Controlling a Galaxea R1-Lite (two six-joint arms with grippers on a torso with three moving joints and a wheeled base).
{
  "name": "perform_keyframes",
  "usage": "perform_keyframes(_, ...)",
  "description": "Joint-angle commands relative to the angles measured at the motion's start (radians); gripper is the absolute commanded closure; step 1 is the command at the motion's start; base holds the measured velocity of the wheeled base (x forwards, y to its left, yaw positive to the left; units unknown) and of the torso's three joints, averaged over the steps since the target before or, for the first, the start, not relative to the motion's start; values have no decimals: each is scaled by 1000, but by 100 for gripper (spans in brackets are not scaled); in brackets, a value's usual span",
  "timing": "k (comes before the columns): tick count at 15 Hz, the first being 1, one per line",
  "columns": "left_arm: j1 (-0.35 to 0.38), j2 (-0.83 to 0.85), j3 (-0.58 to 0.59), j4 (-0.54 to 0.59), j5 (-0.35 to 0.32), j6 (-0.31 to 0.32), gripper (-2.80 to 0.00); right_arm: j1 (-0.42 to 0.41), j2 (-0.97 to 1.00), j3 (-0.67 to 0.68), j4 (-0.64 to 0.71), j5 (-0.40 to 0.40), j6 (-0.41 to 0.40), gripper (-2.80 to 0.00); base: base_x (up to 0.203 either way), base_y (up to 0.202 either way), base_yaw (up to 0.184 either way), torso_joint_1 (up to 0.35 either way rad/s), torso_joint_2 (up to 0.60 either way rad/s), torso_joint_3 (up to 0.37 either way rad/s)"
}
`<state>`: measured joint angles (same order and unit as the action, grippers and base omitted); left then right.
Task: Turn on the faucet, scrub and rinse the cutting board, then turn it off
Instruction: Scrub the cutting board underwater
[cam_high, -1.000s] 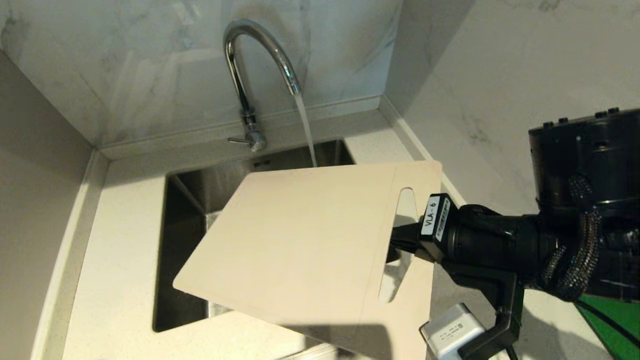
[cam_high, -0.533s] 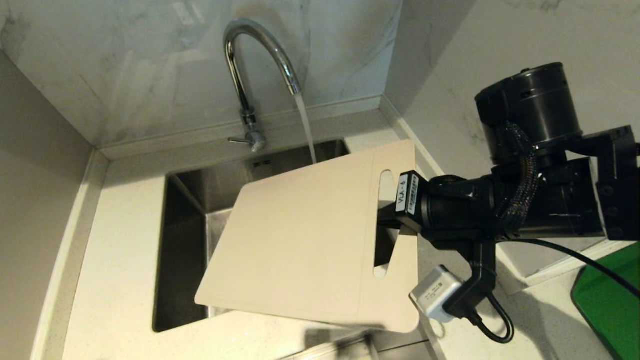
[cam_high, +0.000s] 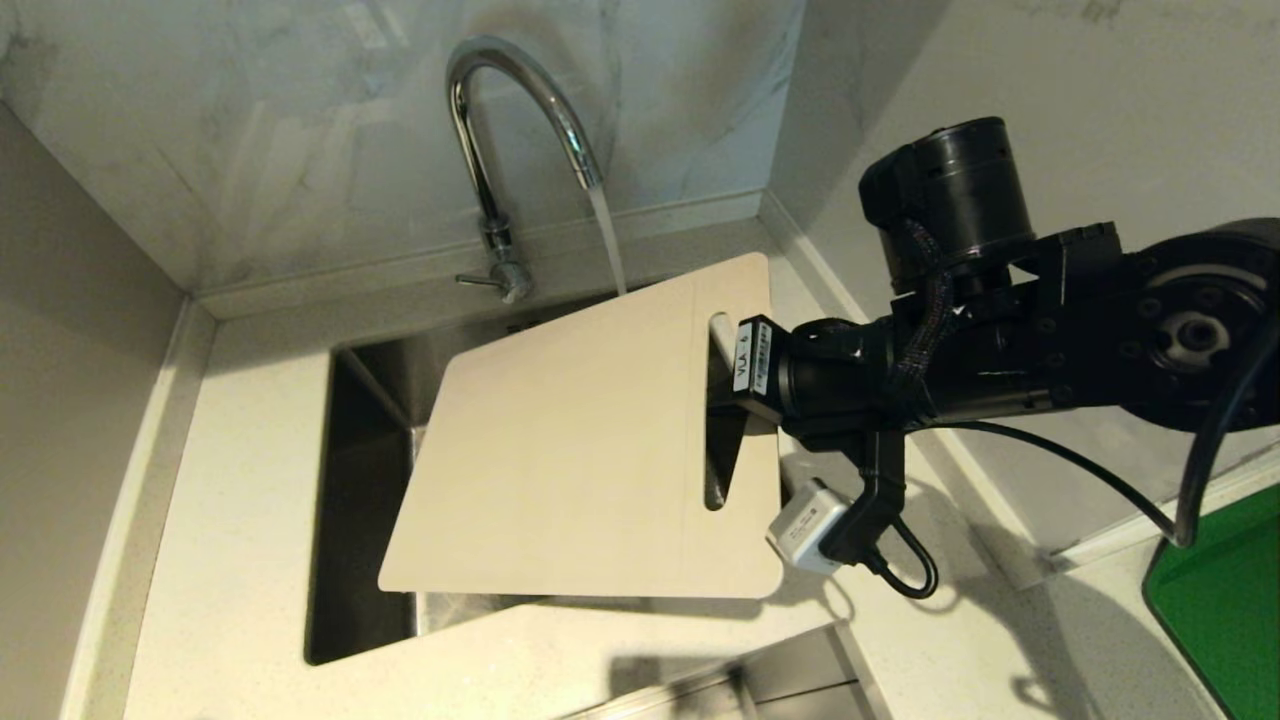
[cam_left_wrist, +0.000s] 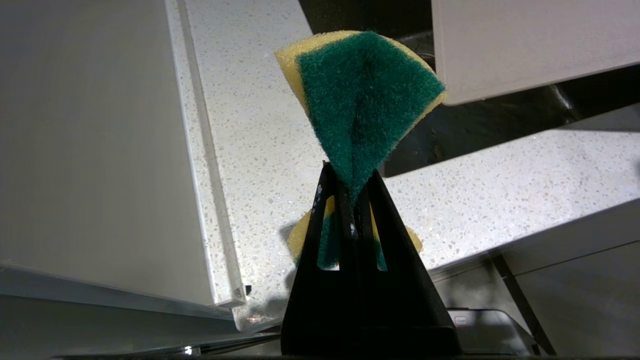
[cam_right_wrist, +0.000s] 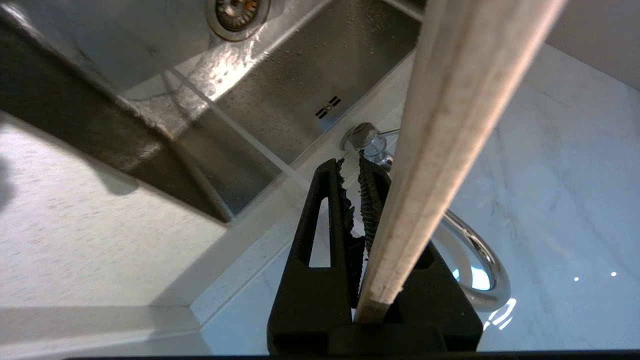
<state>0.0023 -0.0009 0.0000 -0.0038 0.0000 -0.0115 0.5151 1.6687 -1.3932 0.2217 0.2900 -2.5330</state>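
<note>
While water runs from the faucet (cam_high: 520, 110) into the stainless sink (cam_high: 360, 480), the right gripper (cam_high: 735, 385) pinches the cutting board (cam_high: 570, 450) at the strip beside its slot handle, holding it in the air over the basin. In the right wrist view the board's thin edge (cam_right_wrist: 440, 150) sits clamped between the black fingers (cam_right_wrist: 325, 220), running up past the faucet's lever and arched spout. The stream falls into the sink behind the board's far edge, near the corner closest to the wall.

Compared with a second ago, the board has travelled leftward and toward the back wall: then it lay with the slot end spread well out over the right-hand counter, and now it covers most of the basin and its slot end sits closer to the sink. It also shows less of its face and lies flatter across the opening. The right arm has swung in with it, so more of its wrist and elbow housing are in sight. Faucet, lever and water flow are unchanged.

Out of the head view, the left gripper (cam_left_wrist: 352, 192) is pressed together on a green-and-yellow sponge (cam_left_wrist: 362, 95), folded between its fingers, over the speckled countertop (cam_left_wrist: 500, 185) by the sink's near corner. A green tray (cam_high: 1225, 610) lies on the counter at far right.
</note>
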Motion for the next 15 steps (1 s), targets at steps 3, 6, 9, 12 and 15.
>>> perform_keyframes(3, 1, 1, 2, -1, 0, -1, 0, -2, 79, -84, 2, 11, -45, 0, 0, 0, 0, 0, 0, 0)
perform_keyframes(6, 1, 1, 2, -1, 0, -1, 0, -31, 129, -118, 2, 12, -55, 0, 0, 0, 0, 0, 0, 0)
perform_keyframes(9, 0, 1, 2, -1, 0, -1, 0, -35, 171, -148, 2, 13, -64, 0, 0, 0, 0, 0, 0, 0)
perform_keyframes(12, 1, 1, 2, -1, 0, -1, 0, -46, 203, -176, 4, 11, -88, 0, 0, 0, 0, 0, 0, 0)
perform_keyframes(15, -1, 1, 2, -2, 0, -1, 0, -56, 217, -176, 3, 11, -87, 0, 0, 0, 0, 0, 0, 0)
